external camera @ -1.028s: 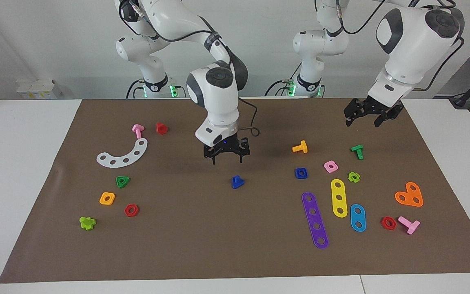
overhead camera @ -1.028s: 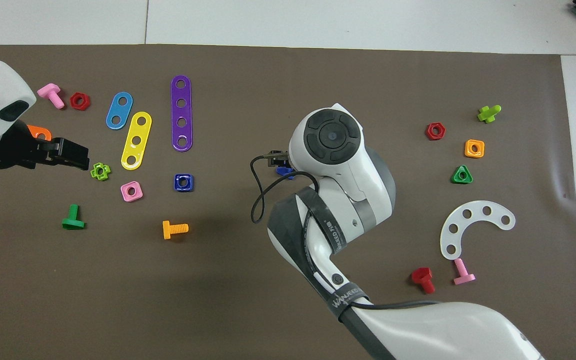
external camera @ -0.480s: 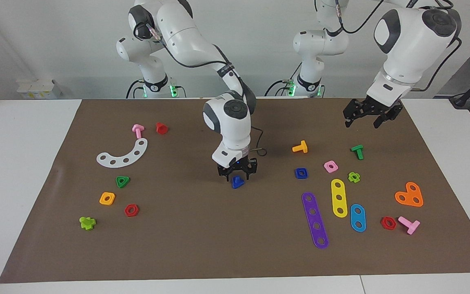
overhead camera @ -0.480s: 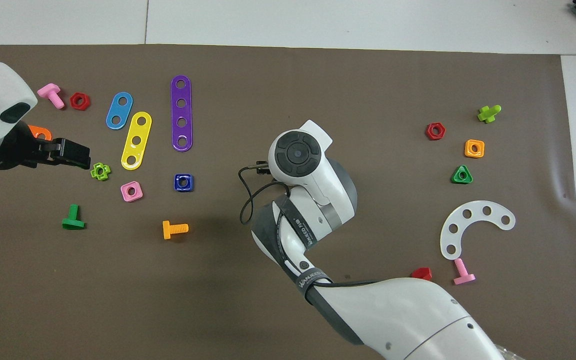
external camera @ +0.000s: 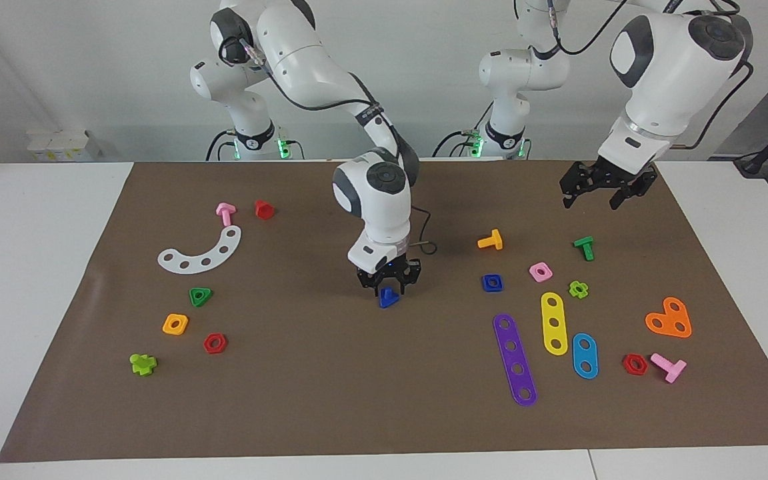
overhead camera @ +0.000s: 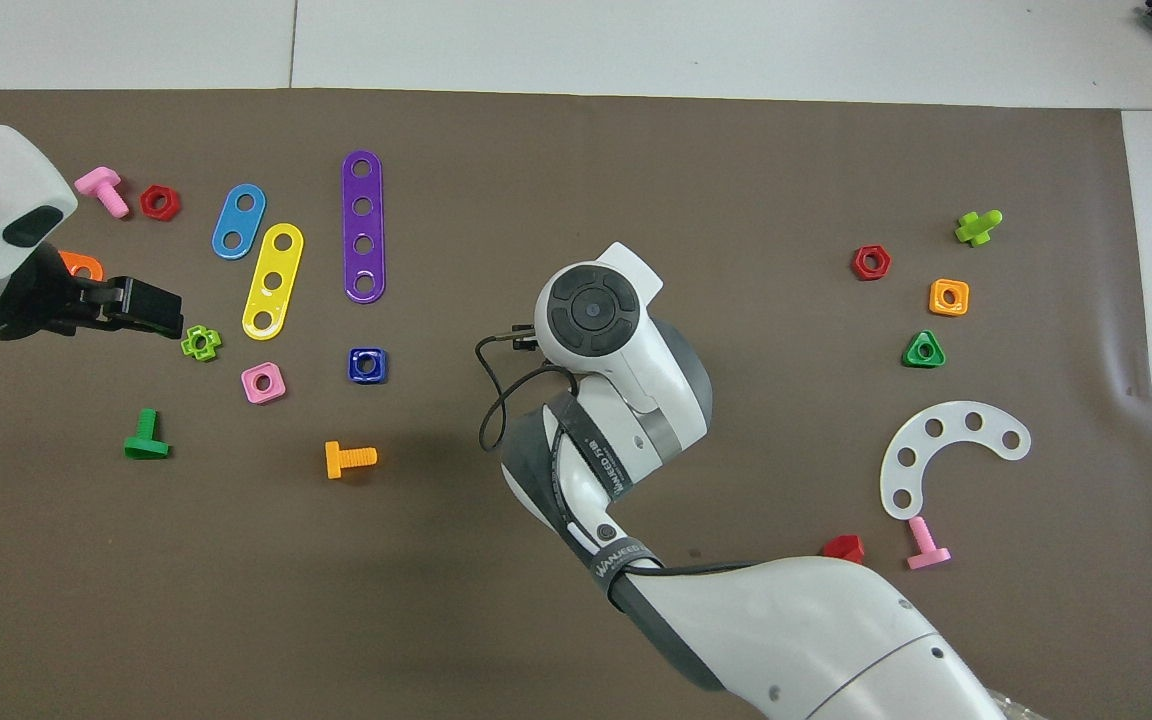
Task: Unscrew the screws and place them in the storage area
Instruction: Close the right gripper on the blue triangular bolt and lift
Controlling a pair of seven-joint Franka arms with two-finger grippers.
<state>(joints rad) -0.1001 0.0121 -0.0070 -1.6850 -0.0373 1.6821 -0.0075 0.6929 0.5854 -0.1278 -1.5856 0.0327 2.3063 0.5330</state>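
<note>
My worry is the blue bolt (external camera: 388, 297) squirting sideways or tipping if my right tool (external camera: 389, 288) pinches its slanted head off-centre. It lies mid-bench on the brown mat (external camera: 331, 373). The right tool stands vertical straddling it; I cannot tell if it grips. The left tool (external camera: 601, 190) waits released above the green bolt (external camera: 584, 247).

i'm seeing bright, even light falling from above, both views staying sharp, with soft shadows lying on the brown mat (external camera: 357, 400) under the arms.
</note>
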